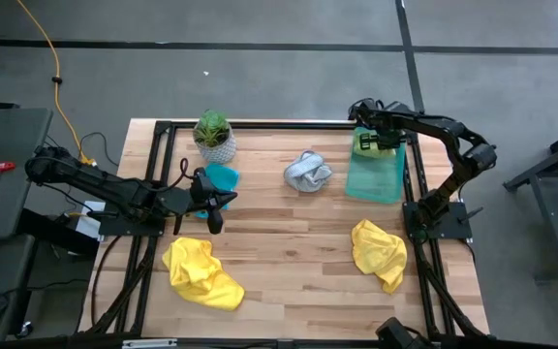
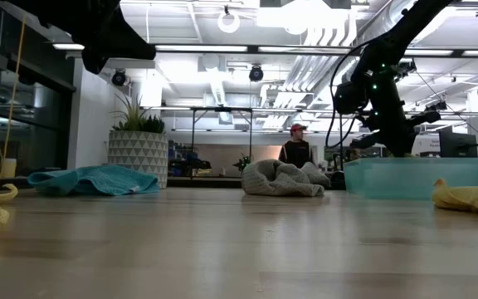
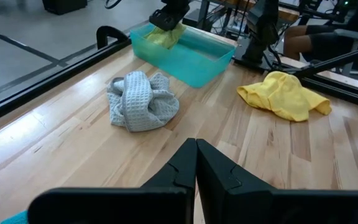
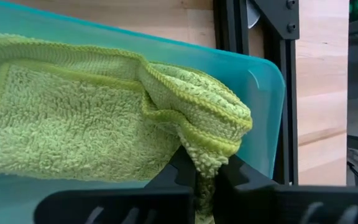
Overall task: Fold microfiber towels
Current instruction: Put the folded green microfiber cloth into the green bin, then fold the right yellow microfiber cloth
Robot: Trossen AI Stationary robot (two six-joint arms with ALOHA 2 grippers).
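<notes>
My right gripper (image 4: 205,184) is over the far end of the translucent green tray (image 1: 376,174), shut on the lime green towel (image 4: 73,118), which lies inside the tray. My left gripper (image 3: 196,163) is shut and empty. It is raised above the table beside the teal towel (image 1: 223,177), which lies rumpled by the plant. The grey-white towel (image 1: 307,172) lies crumpled at the far middle. One yellow towel (image 1: 201,273) lies bunched at the near left, the other yellow towel (image 1: 379,252) at the near right. My right gripper pinches a bunched, folded corner of the lime green towel (image 4: 210,149) between its two fingers, with several layers showing there. The fingers come from above, pointing down into the tray. That corner is drawn up into the fingers. The rest of the towel lies on the tray's floor.
A small plant in a white pot (image 1: 214,136) stands at the far left, next to the teal towel. A black frame rail (image 1: 289,124) runs along the table's far edge and sides. Bare wood (image 1: 289,252) lies between the two yellow towels. A person (image 2: 295,148) sits in the room behind.
</notes>
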